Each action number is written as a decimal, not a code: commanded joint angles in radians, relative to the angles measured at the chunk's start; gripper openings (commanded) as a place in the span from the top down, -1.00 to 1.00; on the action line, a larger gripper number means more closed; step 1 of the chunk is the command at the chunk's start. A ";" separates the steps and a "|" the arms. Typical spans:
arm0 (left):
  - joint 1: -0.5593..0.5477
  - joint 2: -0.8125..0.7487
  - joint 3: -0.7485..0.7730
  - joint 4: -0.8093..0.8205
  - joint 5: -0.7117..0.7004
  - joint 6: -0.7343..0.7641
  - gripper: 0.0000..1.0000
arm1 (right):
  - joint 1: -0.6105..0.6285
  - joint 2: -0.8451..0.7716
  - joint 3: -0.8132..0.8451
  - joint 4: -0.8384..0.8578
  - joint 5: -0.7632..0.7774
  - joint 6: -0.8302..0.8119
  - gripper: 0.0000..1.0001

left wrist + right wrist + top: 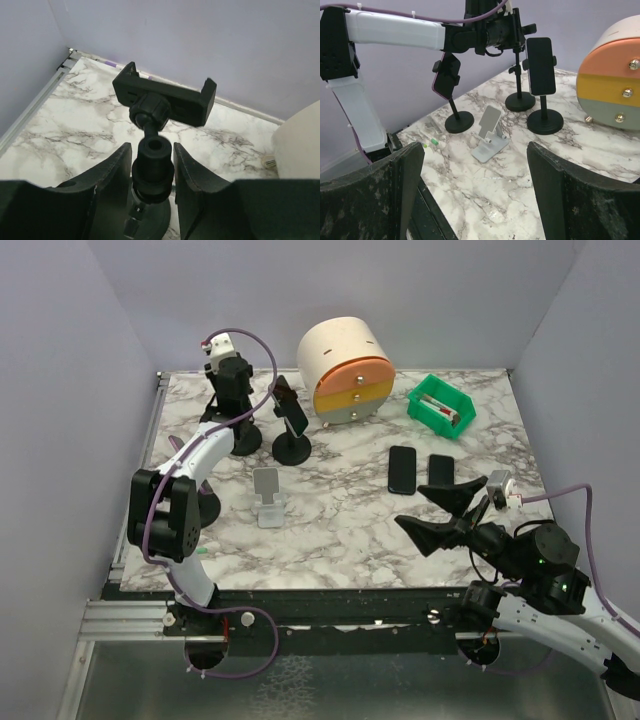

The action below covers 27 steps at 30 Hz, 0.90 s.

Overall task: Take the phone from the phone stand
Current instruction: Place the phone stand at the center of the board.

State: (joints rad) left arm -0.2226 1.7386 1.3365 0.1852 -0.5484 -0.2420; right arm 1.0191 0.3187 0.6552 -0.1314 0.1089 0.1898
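The phone stand [291, 448] with its phone [291, 403] is standing just right of the empty stand [245, 443] at the far left, leaving only a narrow gap between them. The left arm [200, 455] is blocking the left edge. Bare table [340, 510] is lying open between the silver stand [268, 498] and two flat phones [402, 469].

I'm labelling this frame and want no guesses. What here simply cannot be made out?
Left wrist view: the black stand's cradle shows only its back, so its front is hidden.
Left wrist view: whether the left gripper presses the post or just flanks it is unclear.
Top view: green bin contents too small.
Top view: third stand mostly hidden under the left arm.
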 commanded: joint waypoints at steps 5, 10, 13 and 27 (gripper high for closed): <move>0.005 -0.077 0.001 0.029 0.025 0.038 -0.35 | -0.001 0.007 0.019 -0.017 0.028 -0.018 -0.78; 0.005 -0.177 -0.005 0.009 0.004 0.043 -0.72 | -0.001 0.021 0.035 -0.016 0.019 -0.027 -0.78; 0.004 -0.271 -0.018 -0.023 -0.019 0.019 -0.97 | -0.001 0.029 0.037 -0.016 0.017 -0.022 -0.78; 0.001 -0.602 -0.176 -0.282 0.364 -0.432 -0.98 | -0.001 0.108 -0.034 0.073 0.009 0.072 -0.76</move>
State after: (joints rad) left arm -0.2192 1.1355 1.1885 0.0765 -0.4385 -0.4881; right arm 1.0191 0.4091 0.6510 -0.1009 0.1146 0.2256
